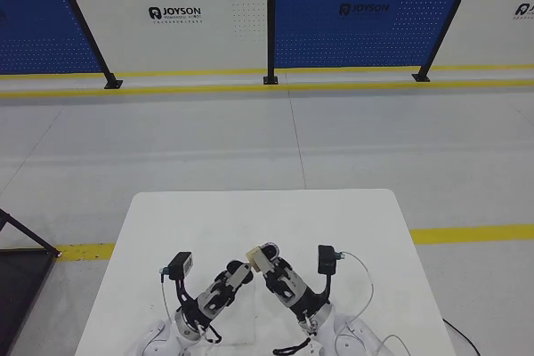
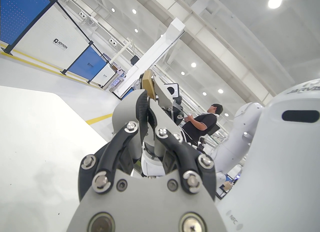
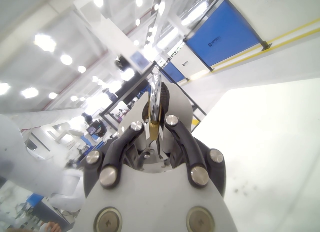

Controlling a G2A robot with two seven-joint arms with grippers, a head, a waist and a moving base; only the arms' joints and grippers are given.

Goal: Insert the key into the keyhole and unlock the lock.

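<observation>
Top view has the white table [image 1: 338,214] stretching wide ahead of the grippers to its far edge and out to both sides. Both arms sit by the near edge, wrists raised, tips meeting mid-table. The right gripper [image 1: 267,260] is clamped on the brass lock [image 3: 153,107], its shackle pointing sideways across the fingers. The left gripper [image 1: 243,271] is pinched closed just beside the lock; I cannot make out the key.

The right gripper [image 3: 156,92] covers most of a brass padlock with a silver shackle [image 3: 154,110] with its white fingers. Whatever the left gripper [image 2: 147,99] pinches is hidden between its black ribbed pads [image 2: 142,111].
</observation>
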